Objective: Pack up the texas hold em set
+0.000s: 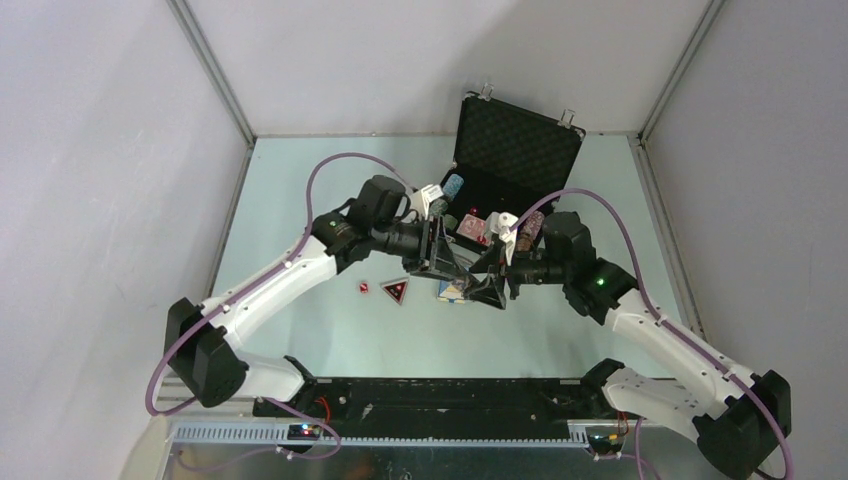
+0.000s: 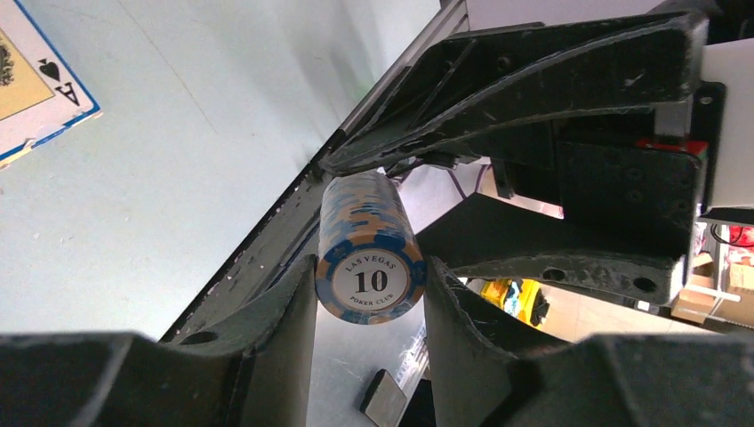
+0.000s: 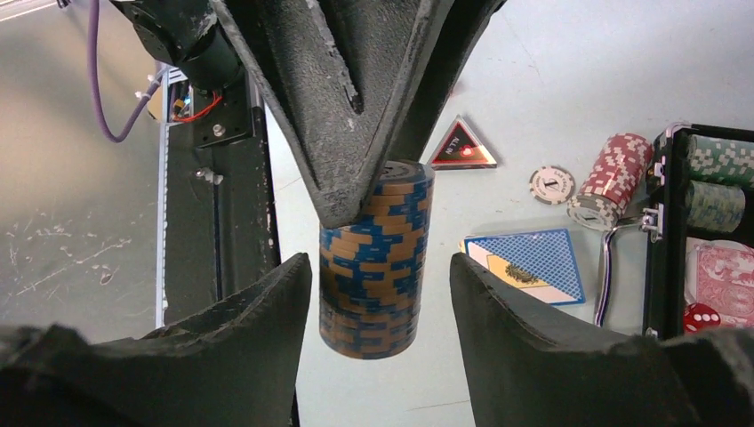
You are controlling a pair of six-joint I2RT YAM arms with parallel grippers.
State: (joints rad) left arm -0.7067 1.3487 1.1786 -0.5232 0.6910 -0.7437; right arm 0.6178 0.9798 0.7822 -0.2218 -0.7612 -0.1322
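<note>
Case (image 1: 518, 140) stands open at the far middle of the table (image 1: 290, 200), lid upright, foam showing. Both arms meet just in front of it, above the table.

Left gripper (image 2: 370, 294): clenched on the blue stack (image 3: 378, 249). In the left wrist view the stack's end chip, marked 10, sits pinched between the two fingers (image 2: 284, 320). In the right wrist view these fingers reach in from above and close on the stack's upper end. The stack hangs clear of the table, in front of the case.

Right gripper (image 3: 382, 302): released, jaws spread either side of the same stack's lower half. A gap is visible on one side. The other side is very close; I cannot tell if it touches.

In the case (right wrist view):
- green stacks (image 3: 720, 160) lying in their slots
- red deck (image 3: 725, 276) next to them
- red die (image 3: 702, 318) beside the deck

On the table in front of the case:
- red/white stack (image 3: 613, 178) on its side, just beside the front wall
- white button (image 3: 551, 184) flat, just beside that stack, on the side away from the case
- black triangle (image 3: 462, 151) further out from the case
- blue deck (image 3: 525, 267) flat, near the case handle (image 3: 609, 267), under the grippers in the top view
- small red piece (image 1: 364, 287) just beside the triangle, further from the case; too small to identify
</note>
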